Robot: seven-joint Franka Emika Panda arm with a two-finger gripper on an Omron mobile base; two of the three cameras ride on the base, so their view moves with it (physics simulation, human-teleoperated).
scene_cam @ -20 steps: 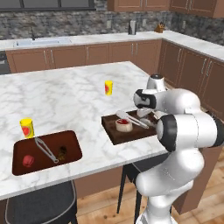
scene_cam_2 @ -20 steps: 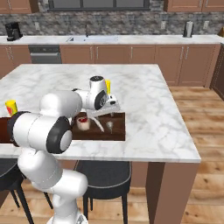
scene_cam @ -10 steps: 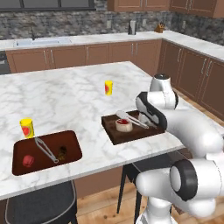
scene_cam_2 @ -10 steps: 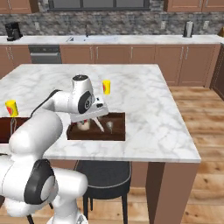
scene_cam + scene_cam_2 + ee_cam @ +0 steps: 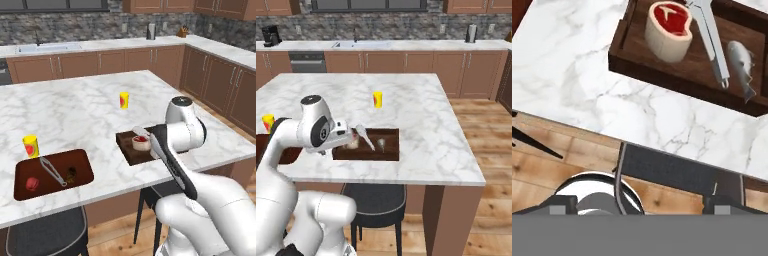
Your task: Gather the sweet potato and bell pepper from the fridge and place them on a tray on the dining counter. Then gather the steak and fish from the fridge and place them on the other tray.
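Marble dining counter (image 5: 90, 107) carrying two dark wooden trays, arm drawn back over its near edge.
Near tray (image 5: 682, 75) holds the steak (image 5: 668, 30), metal tongs (image 5: 712, 40) and the silvery fish (image 5: 743, 62), the tongs propped up beside the steak; far tray (image 5: 82, 170), well to the left, holds a red rounded item (image 5: 32, 183), a dark lump (image 5: 71, 173) and tongs (image 5: 52, 171). Yellow cups (image 5: 124, 100) (image 5: 31, 146) stand on the marble. Gripper (image 5: 634, 202) fingertips spread wide, released, grasping nothing, over a stool (image 5: 677, 170).
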